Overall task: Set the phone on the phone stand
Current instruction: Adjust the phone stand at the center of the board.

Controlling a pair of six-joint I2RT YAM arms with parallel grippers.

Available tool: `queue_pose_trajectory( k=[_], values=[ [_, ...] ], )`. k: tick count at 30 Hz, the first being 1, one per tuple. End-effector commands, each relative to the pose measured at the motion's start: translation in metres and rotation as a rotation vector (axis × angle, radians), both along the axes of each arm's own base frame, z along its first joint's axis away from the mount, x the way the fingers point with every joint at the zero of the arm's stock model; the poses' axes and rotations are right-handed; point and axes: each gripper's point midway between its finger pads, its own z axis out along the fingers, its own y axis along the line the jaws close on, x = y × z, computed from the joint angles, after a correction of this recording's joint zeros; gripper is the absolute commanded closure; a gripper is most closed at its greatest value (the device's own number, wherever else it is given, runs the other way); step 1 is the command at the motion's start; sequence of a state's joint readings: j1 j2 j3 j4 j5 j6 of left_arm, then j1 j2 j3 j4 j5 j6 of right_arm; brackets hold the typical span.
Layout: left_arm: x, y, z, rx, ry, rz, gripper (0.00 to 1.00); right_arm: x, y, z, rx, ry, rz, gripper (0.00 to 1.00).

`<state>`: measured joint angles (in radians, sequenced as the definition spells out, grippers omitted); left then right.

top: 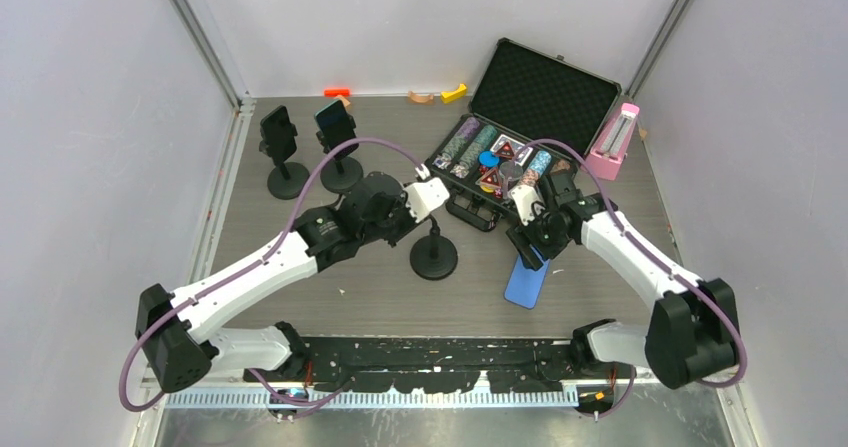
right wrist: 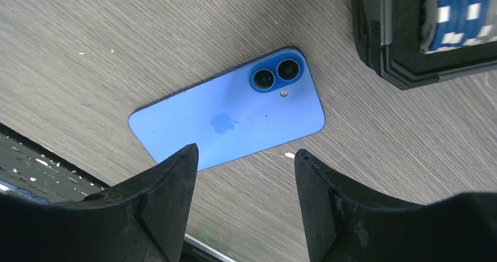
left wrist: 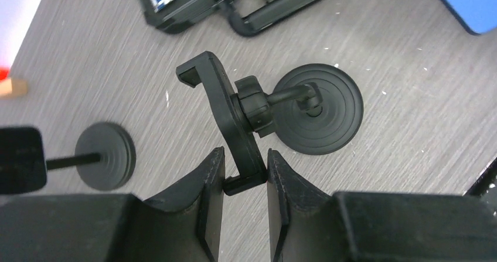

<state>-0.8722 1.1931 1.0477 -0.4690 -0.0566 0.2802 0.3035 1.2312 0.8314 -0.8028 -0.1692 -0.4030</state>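
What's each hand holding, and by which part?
Left hand grips the phone stand by the end of its cradle. Right hand hangs open over the blue iPhone, holding nothing.

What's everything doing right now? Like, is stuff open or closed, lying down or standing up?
phone: lying flat, back side up, not held.
phone stand: standing on its round base, empty, cradle end pinched between fingers.
left gripper: shut on the phone stand.
right gripper: open, hovering over the phone.
case: lid open.
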Motion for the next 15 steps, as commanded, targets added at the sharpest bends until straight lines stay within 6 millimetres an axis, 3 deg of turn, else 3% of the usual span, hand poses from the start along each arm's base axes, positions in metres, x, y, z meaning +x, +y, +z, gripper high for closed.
queue_pose_trajectory(
  k=[1,7,15],
  values=[
    [0.023,0.017,0.030,-0.051,-0.035,0.222,1.00,0.013,-0.002,-0.007,-0.035,0.002,-0.018,0.34],
    [0.016,0.001,0.020,-0.083,0.051,0.220,0.91,0.017,-0.007,-0.016,-0.067,-0.002,-0.024,0.34],
    [-0.012,-0.020,0.016,-0.185,0.195,0.140,0.63,0.011,-0.019,-0.013,-0.118,-0.011,-0.023,0.34]
  ],
)
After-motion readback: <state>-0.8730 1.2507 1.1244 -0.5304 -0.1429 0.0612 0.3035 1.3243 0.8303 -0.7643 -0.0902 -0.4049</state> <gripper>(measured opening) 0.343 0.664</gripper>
